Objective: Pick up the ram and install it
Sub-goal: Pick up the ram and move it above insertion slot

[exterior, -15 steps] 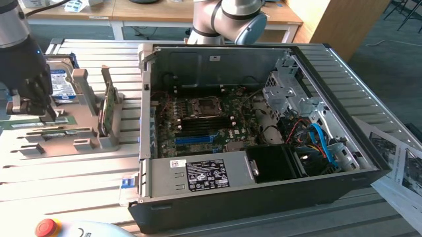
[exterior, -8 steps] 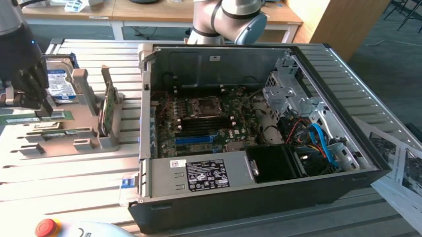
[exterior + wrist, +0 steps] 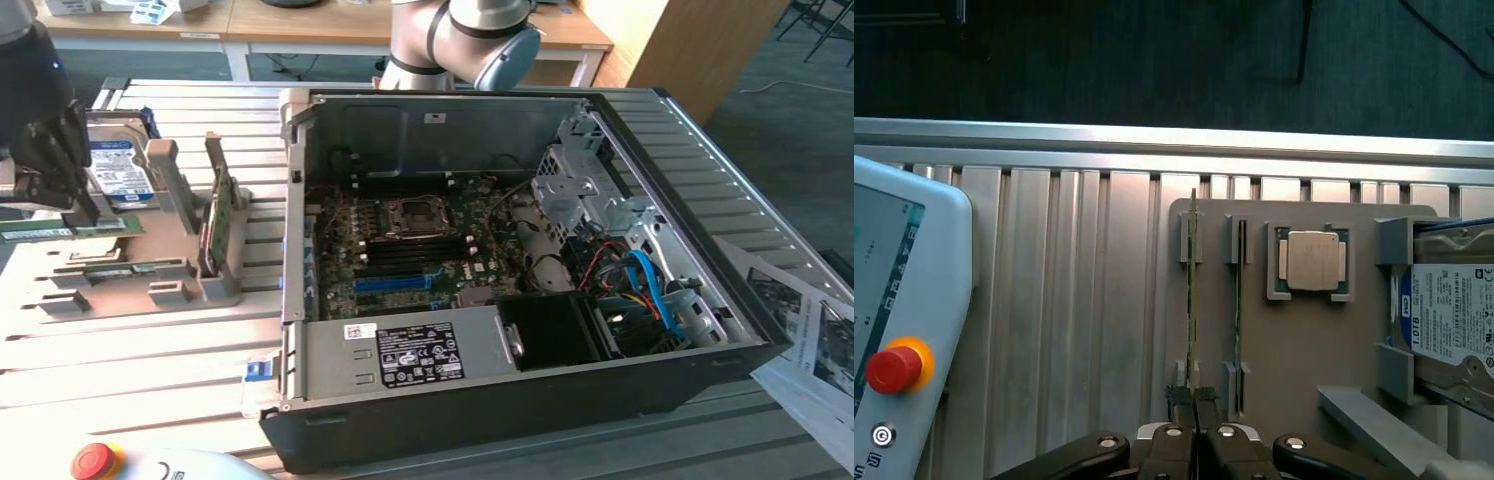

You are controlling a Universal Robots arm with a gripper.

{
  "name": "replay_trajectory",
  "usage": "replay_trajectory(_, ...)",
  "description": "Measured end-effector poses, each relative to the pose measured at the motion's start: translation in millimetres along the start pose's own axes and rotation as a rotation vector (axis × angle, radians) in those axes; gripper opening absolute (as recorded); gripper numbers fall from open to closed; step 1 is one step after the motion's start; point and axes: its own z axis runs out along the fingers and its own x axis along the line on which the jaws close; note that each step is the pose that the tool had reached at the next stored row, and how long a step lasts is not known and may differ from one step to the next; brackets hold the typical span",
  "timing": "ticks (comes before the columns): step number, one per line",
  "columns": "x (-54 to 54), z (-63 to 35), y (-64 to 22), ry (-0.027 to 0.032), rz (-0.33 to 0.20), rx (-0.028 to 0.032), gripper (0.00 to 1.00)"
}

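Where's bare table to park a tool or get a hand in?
Bare slats between the pendant and the grey fixture; also the table corner at the exterior view's right, between the PC case and the papers. Crowded: the fixture, where the pincer is shut on the ram, and inside the case.

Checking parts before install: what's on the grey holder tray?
The ram is lifted above the tray, on edge in the shut gripper; the tray holds a second stick, a CPU chip and a hard drive. Under the drive is hidden.
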Motion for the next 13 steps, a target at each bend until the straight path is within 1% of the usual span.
replay_trajectory(4,0.1,-9.5,0.5,0.0059,0.000,-0.0007,0.12)
replay_trajectory(13,0.5,-34.5,1.7,0.0112,0.000,-0.0006,0.12)
